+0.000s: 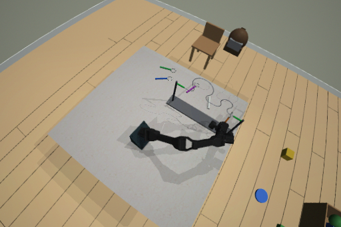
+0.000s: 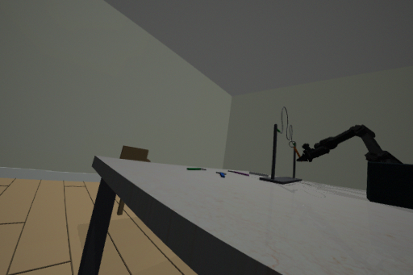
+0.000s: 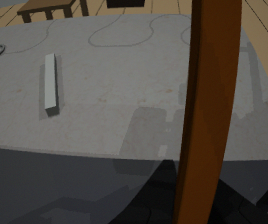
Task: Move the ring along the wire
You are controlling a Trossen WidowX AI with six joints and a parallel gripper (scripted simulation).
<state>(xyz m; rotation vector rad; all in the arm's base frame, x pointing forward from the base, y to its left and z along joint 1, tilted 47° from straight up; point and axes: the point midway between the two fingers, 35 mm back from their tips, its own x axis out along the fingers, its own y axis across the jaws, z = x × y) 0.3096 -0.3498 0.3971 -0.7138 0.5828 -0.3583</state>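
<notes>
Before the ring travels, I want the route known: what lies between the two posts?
In the top view, the looping grey wire spans between them, above the dark base plate.

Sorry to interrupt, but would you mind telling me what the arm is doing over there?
The arm's hand is shut on the orange handle of a ring threaded on the wire. The ring sits by the green part next to one post; the other post stands at the base's far end.
</notes>
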